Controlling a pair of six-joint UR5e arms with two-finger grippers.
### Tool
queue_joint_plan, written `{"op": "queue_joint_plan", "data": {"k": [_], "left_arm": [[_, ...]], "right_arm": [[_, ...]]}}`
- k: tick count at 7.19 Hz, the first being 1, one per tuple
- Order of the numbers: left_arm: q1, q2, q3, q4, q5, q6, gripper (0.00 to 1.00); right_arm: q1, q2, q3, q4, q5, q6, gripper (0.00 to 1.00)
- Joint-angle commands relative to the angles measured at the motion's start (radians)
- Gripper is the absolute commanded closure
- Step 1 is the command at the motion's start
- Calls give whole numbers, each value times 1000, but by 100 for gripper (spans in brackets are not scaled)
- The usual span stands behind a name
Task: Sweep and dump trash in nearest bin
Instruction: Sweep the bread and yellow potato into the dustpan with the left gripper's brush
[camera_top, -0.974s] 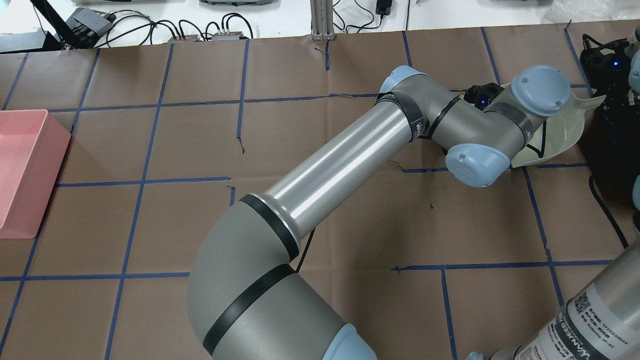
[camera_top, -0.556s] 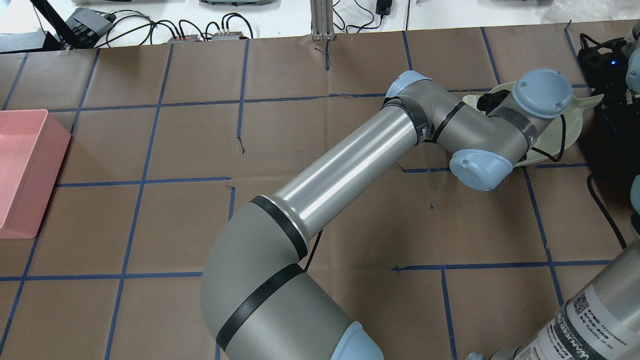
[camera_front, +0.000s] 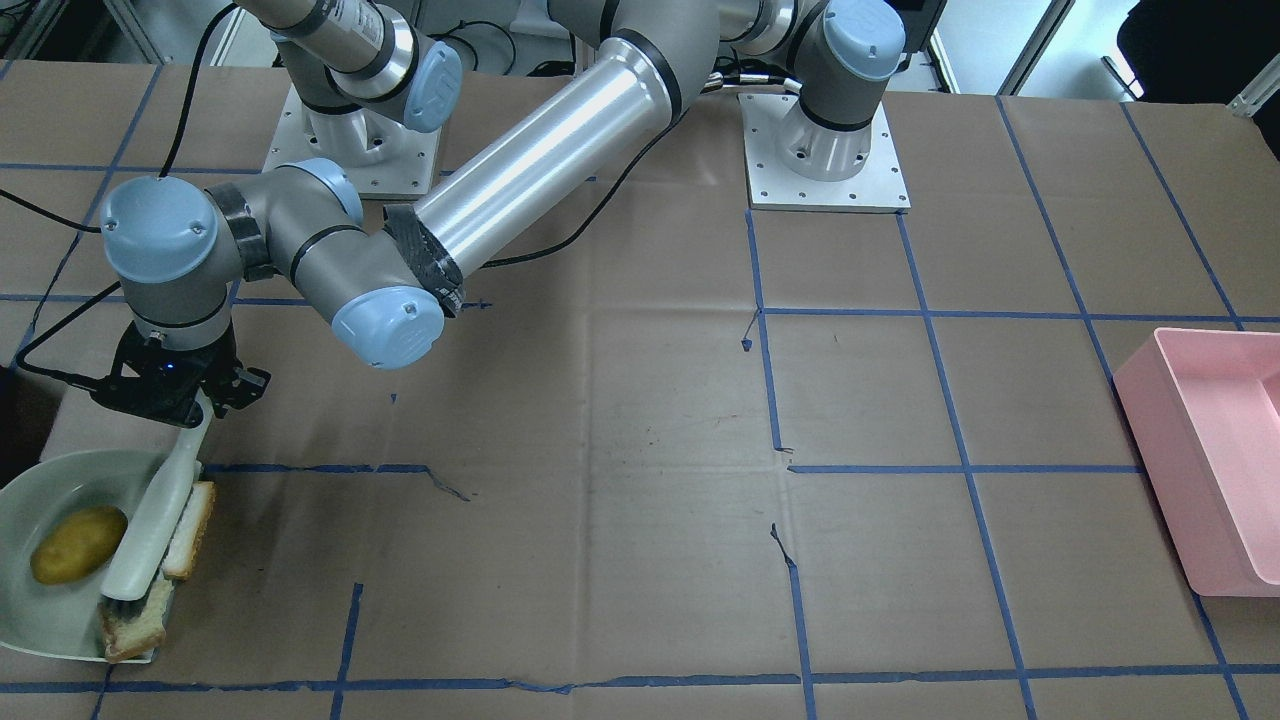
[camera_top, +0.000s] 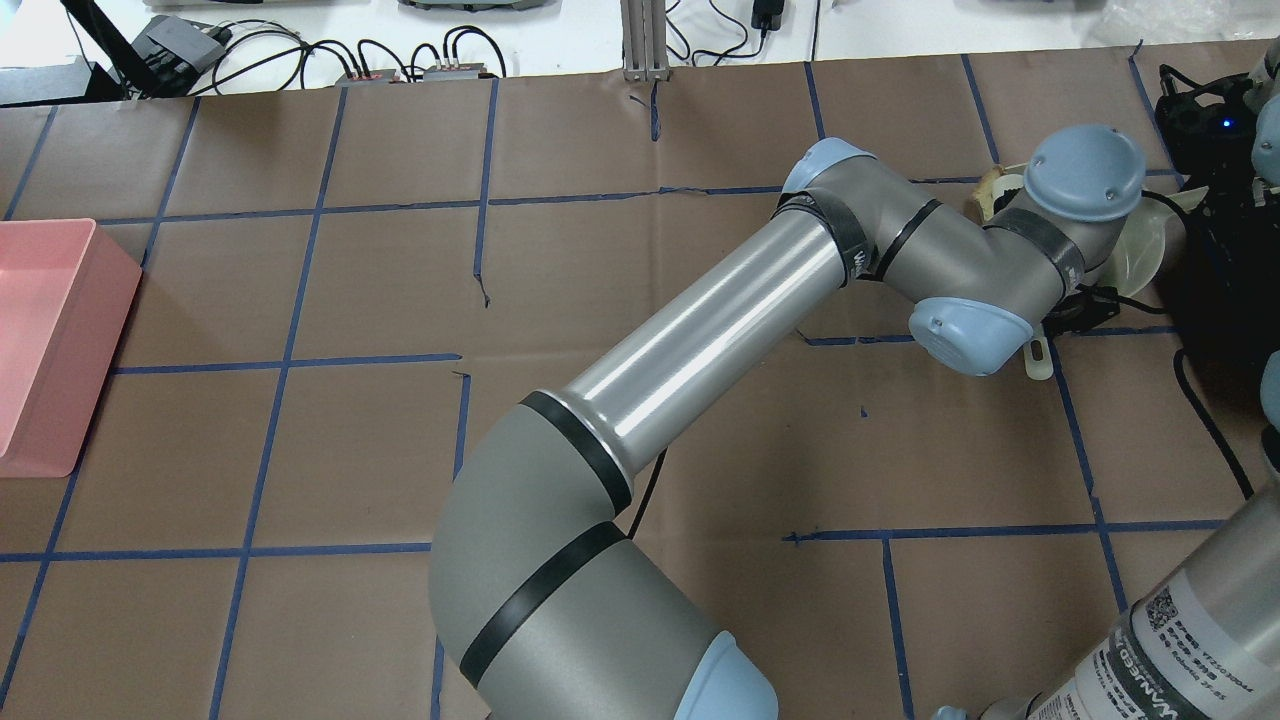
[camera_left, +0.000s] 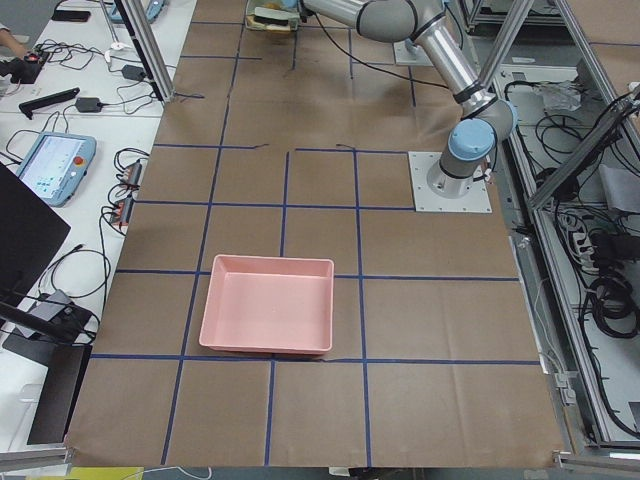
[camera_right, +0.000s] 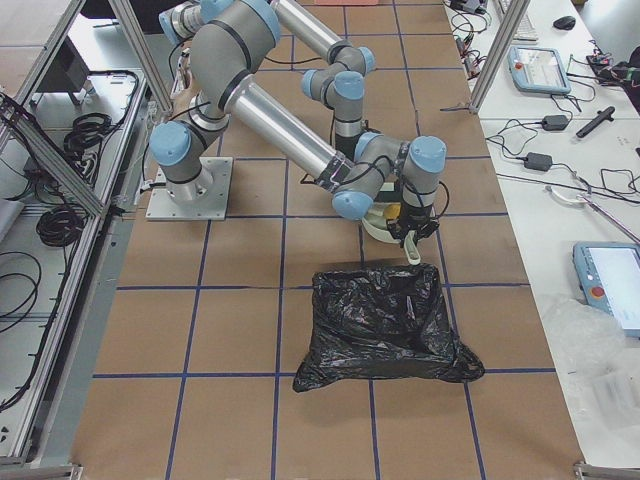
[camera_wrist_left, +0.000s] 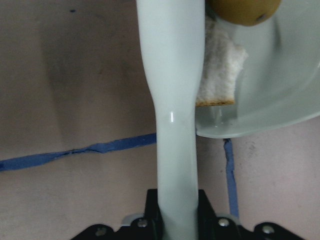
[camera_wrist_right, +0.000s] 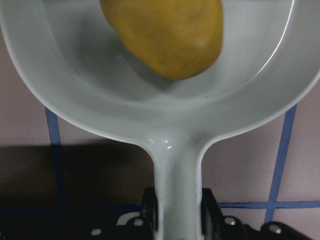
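My left gripper (camera_wrist_left: 177, 225) is shut on the pale handle of a brush (camera_wrist_left: 172, 100) and reaches across to the robot's right side (camera_front: 195, 410). The brush (camera_front: 150, 520) lies across the open edge of a pale green dustpan (camera_front: 30, 610). The yellow-brown potato (camera_front: 78, 545) lies inside the pan. One bread piece (camera_front: 192, 528) lies against the brush's outer side. The other bread piece (camera_front: 130, 625) is under the bristle end, at the pan's lip. My right gripper (camera_wrist_right: 177, 215) is shut on the dustpan handle (camera_wrist_right: 177, 170), with the potato (camera_wrist_right: 165, 35) in the pan.
A black trash bag (camera_right: 385, 330) lies open right beside the dustpan (camera_right: 380, 225). A pink bin (camera_top: 40, 340) stands far off at the table's other end and shows in the front view (camera_front: 1210, 450). Blue tape lines cross the brown table cover.
My left arm has shifted right and its wrist has turned. The gripper with the brush handle end now shows on the near side of the wrist instead of the far side.
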Motion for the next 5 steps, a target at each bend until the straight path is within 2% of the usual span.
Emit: {"op": "queue_joint_plan", "data": {"k": [1,3,5], "left_arm": [[-5,-9,22,41,-106,-3,100],[-11,16,7,18,-83,-16,100],[-2,127,-98,-98,87,-9,100]], "right_arm": [[0,-2,0,1,0,0,100],[0,0,0,1,0,0,100],[0,0,0,4,0,0,100]]}}
